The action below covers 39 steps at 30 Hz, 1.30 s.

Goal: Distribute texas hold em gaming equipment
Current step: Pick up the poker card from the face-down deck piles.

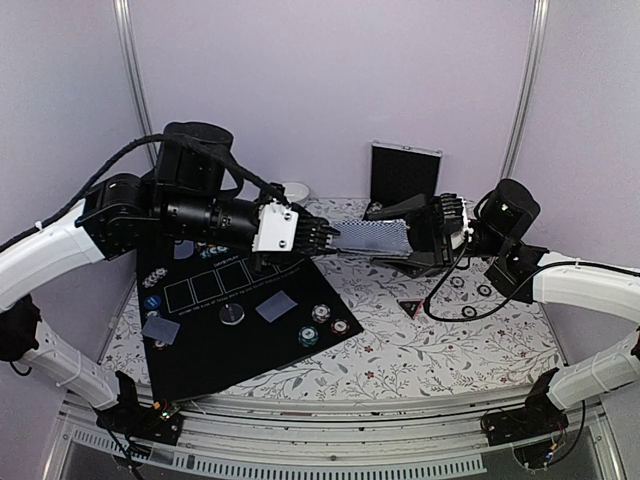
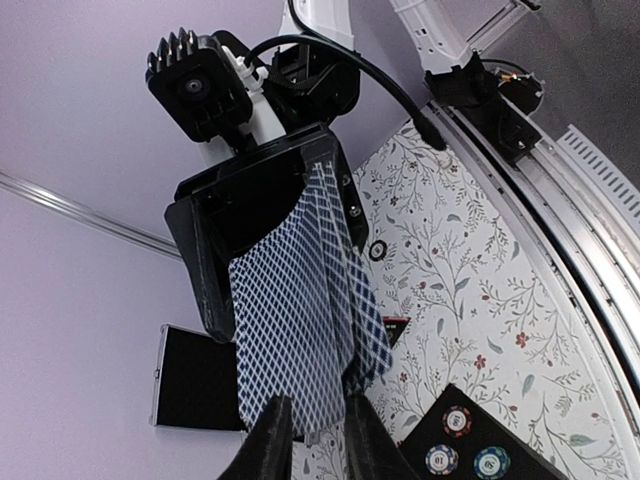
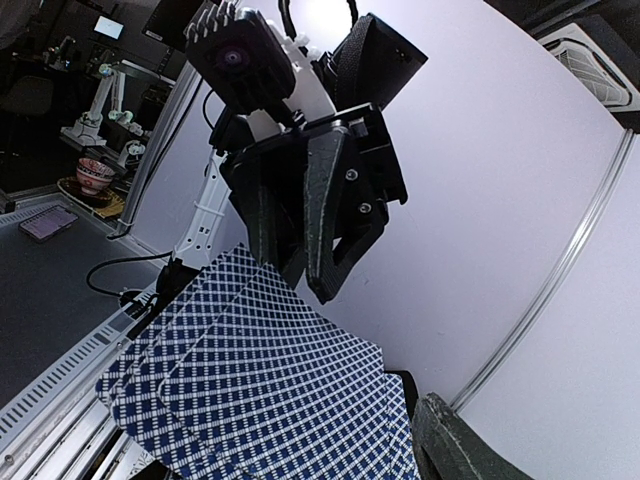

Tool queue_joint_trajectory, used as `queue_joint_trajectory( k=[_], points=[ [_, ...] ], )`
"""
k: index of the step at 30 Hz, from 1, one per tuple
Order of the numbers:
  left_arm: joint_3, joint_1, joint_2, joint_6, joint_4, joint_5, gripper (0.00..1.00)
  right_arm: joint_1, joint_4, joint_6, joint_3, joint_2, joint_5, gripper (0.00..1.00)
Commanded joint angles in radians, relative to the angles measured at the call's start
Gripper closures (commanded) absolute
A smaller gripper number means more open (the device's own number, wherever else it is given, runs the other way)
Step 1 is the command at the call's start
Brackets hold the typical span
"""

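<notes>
My right gripper (image 1: 408, 238) grips a fanned stack of blue-patterned playing cards (image 1: 368, 238), held up above the table; one of its fingers (image 3: 458, 442) shows beside the fan (image 3: 260, 380). My left gripper (image 1: 330, 237) reaches in from the left. Its jaws stand slightly apart around the free edge of the top card (image 2: 290, 320), so this gripper (image 2: 312, 403) is open. On the black mat (image 1: 215, 355) lie three single cards (image 1: 277, 306), a round grey button (image 1: 232, 314) and poker chips (image 1: 320, 313). The black-red triangular marker (image 1: 411, 306) lies on the floral cloth.
A silver-edged black case (image 1: 405, 175) stands open at the back, with a small white bowl (image 1: 296, 190) to its left. More chips (image 1: 150, 300) sit at the mat's left edge. White frame posts rise at both back corners.
</notes>
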<state>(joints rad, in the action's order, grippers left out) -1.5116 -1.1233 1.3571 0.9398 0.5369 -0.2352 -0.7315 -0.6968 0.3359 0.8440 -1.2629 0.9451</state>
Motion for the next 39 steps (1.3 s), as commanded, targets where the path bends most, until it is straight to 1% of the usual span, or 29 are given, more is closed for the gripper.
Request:
queue_joint_trajectory(
  k=[1, 7, 8, 12, 13, 15, 28, 31, 36, 39],
  points=[
    [0.006, -0.014, -0.021, 0.001, -0.003, -0.001, 0.76, 0.007, -0.024, -0.006, 0.025, 0.024, -0.003, 0.4],
    [0.003, -0.013, -0.016, -0.006, 0.008, -0.006, 0.73, 0.008, -0.023, -0.005, 0.028, 0.024, -0.001, 0.4],
    [0.004, -0.014, -0.017, -0.004, 0.009, -0.006, 0.72, 0.008, -0.023, -0.005, 0.027, 0.025, -0.001, 0.4],
    [0.0, -0.014, -0.009, -0.003, 0.031, -0.014, 0.56, 0.008, -0.023, -0.006, 0.026, 0.025, -0.003, 0.4],
    [-0.002, -0.014, -0.006, -0.004, 0.035, -0.016, 0.55, 0.009, -0.023, -0.006, 0.027, 0.025, -0.003, 0.4],
    [-0.002, -0.015, -0.002, -0.004, 0.037, -0.016, 0.54, 0.008, -0.023, -0.006, 0.026, 0.024, -0.002, 0.4],
    [0.013, -0.014, -0.019, 0.006, -0.003, 0.03, 0.78, 0.008, -0.024, -0.006, 0.03, 0.022, 0.001, 0.4],
    [0.016, -0.015, -0.018, 0.013, -0.004, 0.038, 0.85, 0.008, -0.024, -0.006, 0.028, 0.026, 0.0, 0.4],
    [0.013, -0.014, -0.021, 0.014, -0.007, 0.037, 0.93, 0.009, -0.024, -0.006, 0.026, 0.025, -0.003, 0.4],
    [0.014, -0.017, -0.025, 0.014, -0.029, 0.036, 1.0, 0.009, -0.024, -0.005, 0.028, 0.024, -0.004, 0.4]
  ],
)
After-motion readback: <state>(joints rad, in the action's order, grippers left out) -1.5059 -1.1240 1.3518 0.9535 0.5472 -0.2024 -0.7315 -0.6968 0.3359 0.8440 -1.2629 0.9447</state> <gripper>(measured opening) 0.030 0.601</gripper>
